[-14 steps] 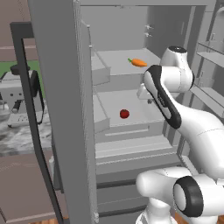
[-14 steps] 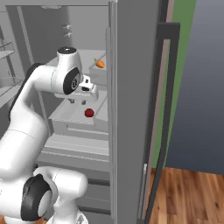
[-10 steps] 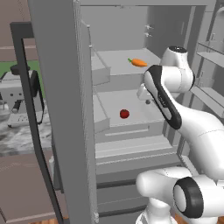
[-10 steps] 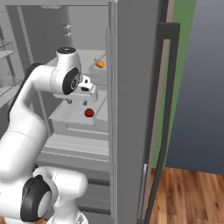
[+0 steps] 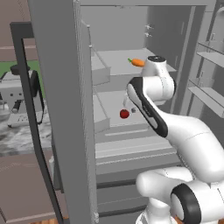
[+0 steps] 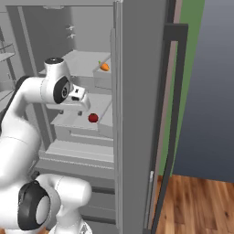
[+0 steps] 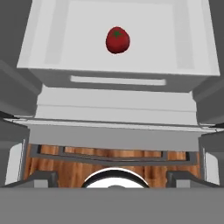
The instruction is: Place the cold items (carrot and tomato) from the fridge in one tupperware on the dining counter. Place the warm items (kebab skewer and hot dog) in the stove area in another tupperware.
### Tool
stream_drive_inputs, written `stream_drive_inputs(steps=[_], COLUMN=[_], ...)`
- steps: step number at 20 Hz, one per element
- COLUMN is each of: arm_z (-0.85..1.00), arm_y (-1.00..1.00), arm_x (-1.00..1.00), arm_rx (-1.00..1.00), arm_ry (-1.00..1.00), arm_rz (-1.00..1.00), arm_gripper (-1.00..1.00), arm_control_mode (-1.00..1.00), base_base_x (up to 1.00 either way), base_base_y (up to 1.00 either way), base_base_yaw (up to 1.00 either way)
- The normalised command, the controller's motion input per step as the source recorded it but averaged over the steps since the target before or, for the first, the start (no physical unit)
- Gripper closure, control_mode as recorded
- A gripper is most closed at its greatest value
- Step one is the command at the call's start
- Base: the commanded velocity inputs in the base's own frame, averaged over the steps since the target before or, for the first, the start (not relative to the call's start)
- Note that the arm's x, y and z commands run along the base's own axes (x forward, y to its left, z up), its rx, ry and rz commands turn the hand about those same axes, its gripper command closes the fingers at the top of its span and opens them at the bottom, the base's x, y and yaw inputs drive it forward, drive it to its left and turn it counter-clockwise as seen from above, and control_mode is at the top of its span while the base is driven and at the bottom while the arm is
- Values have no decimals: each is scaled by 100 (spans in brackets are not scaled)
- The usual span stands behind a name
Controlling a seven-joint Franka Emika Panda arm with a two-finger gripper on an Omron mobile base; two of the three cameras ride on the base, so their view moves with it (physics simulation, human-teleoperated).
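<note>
Round glossy red tomato with green stem sits alone on a flat pale grey fridge shelf. Tapered orange carrot lies on the shelf above. Tool jaws wide open, empty, short of the tomato. Wood-grain floor below.

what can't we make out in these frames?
- Gripper fingertips: the arm's own wrist partly covers them in the left base view.
- Tomato underside: hand view sees it from above.
- Carrot: small; fridge door edge crowds it in the right base view.
- Lower fridge drawers: the robot body blocks them, left base view.
</note>
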Motion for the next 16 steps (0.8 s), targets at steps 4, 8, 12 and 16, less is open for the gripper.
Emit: stream_drive_inputs(steps=[4, 8, 12, 16], arm_z=[-24, -25, -32, -47], arm_y=[7, -17, -15, 0], arm_x=[30, 54, 56, 50], arm_rx=[0, 0, 0, -1], arm_ry=[0, 1, 2, 1], arm_rz=[-4, 0, 0, 0], arm_gripper=[-100, -100, -100, -100], arm_control_mode=[-100, -100, -100, -100], base_base_x=[0, 0, 0, 0], base_base_y=[0, 0, 0, 0], base_base_yaw=[0, 0, 0, 0])
